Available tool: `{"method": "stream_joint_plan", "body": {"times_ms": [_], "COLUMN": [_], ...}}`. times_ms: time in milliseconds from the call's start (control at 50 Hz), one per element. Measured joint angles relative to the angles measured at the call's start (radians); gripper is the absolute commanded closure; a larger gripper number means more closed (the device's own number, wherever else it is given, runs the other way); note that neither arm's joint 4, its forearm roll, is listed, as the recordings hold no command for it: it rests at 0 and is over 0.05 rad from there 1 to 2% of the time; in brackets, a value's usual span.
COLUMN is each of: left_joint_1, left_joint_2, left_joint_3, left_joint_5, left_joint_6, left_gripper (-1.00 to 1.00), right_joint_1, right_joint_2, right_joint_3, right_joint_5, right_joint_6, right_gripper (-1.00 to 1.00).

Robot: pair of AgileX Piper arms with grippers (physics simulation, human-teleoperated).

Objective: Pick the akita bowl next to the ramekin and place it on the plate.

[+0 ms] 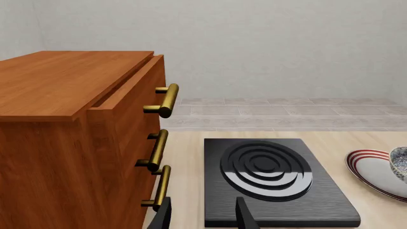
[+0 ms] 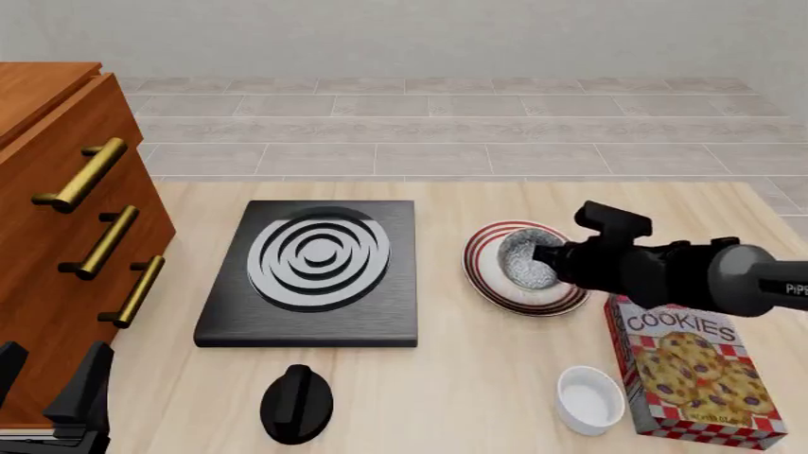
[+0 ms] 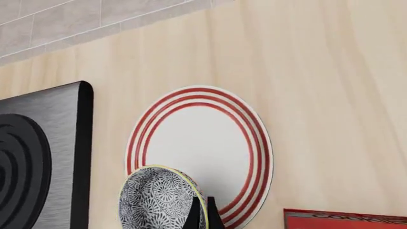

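1. Speckled grey-and-white, the akita bowl (image 2: 529, 261) hangs tilted over the plate (image 2: 486, 274) in the front view, pinched at its rim by my right gripper (image 2: 546, 257).
2. My right wrist view shows that grip close up: my two dark fingertips (image 3: 202, 214) are pressed nearly together on the rim of the akita bowl (image 3: 159, 200), which covers the near edge of the plate (image 3: 197, 143). I cannot tell from any view whether the bowl's base touches the plate.
3. Only the front view shows the ramekin (image 2: 591, 398); it stands on the table (image 2: 467, 378) well apart from the bowl, just beside the cookie box (image 2: 688, 369).
4. Only the front view shows the black knob (image 2: 295, 402), lying on the table in front of the stove (image 2: 316, 274).
5. My left gripper (image 1: 203, 217) is spread, holding nothing; its two fingers frame the near edge of the stove (image 1: 279, 181) in the left wrist view. The front view catches it low in the left corner, beside the wooden cabinet (image 2: 57, 236).
6. The left wrist view shows the cabinet's top (image 1: 64, 81), which the front view cuts off, and only a sliver of plate and bowl.
7. Count: one bowl, one ramekin, one plate, one stove, one knob, one cookie box, one cabinet with three brass handles (image 2: 82, 175).
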Motion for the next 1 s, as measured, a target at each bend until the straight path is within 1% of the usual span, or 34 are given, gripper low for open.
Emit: {"method": "stream_joint_plan", "body": {"times_ms": [560,1000], "left_joint_1": [0.000,0.000], "left_joint_2": [0.000,0.000], "left_joint_3": [0.000,0.000], "left_joint_5": [0.000,0.000], "left_joint_6": [0.000,0.000], "left_gripper": [-1.00,-1.00], "right_joint_1": [-0.043,-0.066], "right_joint_2": [0.119,0.188], "right_joint_3": [-0.070,-0.110], "right_joint_5": [-0.019,-0.039], "right_joint_6": [-0.058,-0.091], "right_gripper": [1.00,1.00]}}
